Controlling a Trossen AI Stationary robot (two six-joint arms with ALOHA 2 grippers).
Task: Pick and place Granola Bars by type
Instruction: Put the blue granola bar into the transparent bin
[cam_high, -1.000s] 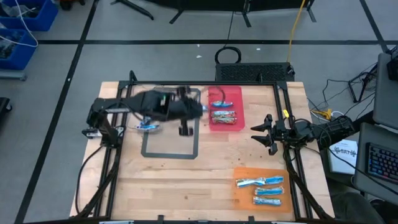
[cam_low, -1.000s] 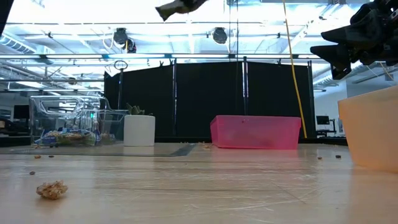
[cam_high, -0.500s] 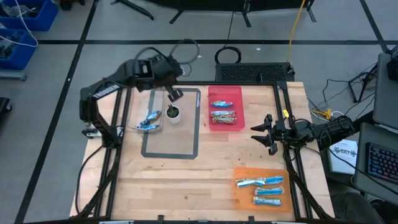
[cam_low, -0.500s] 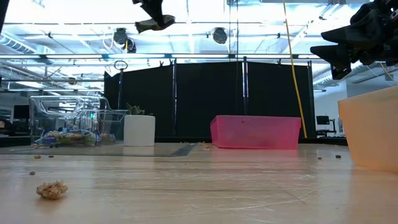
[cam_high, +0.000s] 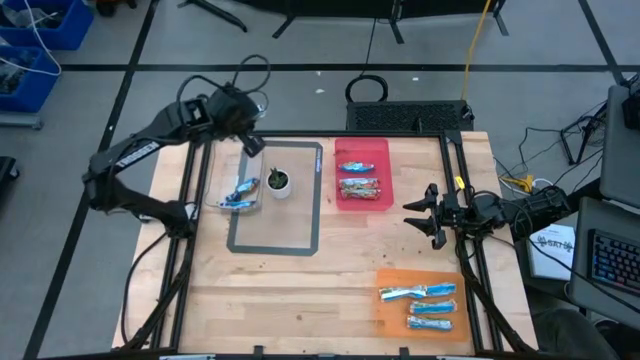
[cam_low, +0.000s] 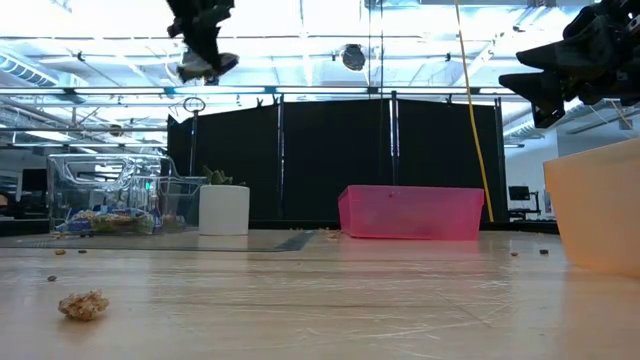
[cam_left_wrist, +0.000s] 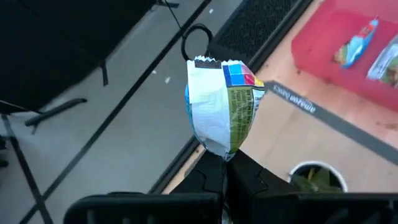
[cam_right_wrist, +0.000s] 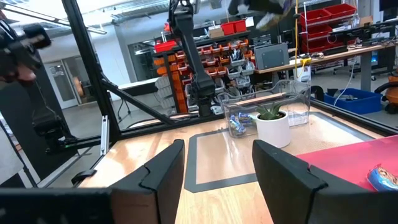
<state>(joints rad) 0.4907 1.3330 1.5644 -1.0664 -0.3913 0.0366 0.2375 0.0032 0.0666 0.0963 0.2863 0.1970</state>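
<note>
Surroundings: a small potted plant (cam_high: 278, 181) in a white pot stands inside the grey taped rectangle (cam_high: 275, 247) at the table's 11 o'clock, just beside a clear tray (cam_high: 232, 170) holding two blue-and-silver bars (cam_high: 241, 193). A pink bin (cam_high: 362, 173) at 12 o'clock contains three bars. An orange tray (cam_high: 425, 300) at 5 o'clock carries four blue-and-silver bars. Crumbs lie scattered on the wooden table (cam_high: 330, 290).

Left gripper (cam_high: 250, 143): raised well above the table's far-left edge, at about 11 o'clock, over the far end of the clear tray. Its fingers are clamped on a granola bar (cam_left_wrist: 222, 106), pinching the wrapper's lower end. The bar stands upright between the fingers; the visible face is white and green with a small multicoloured block near the crimped upper end.

Right gripper (cam_high: 428, 215): waiting at the table's 3 o'clock edge, fingers spread apart, holding nothing.
</note>
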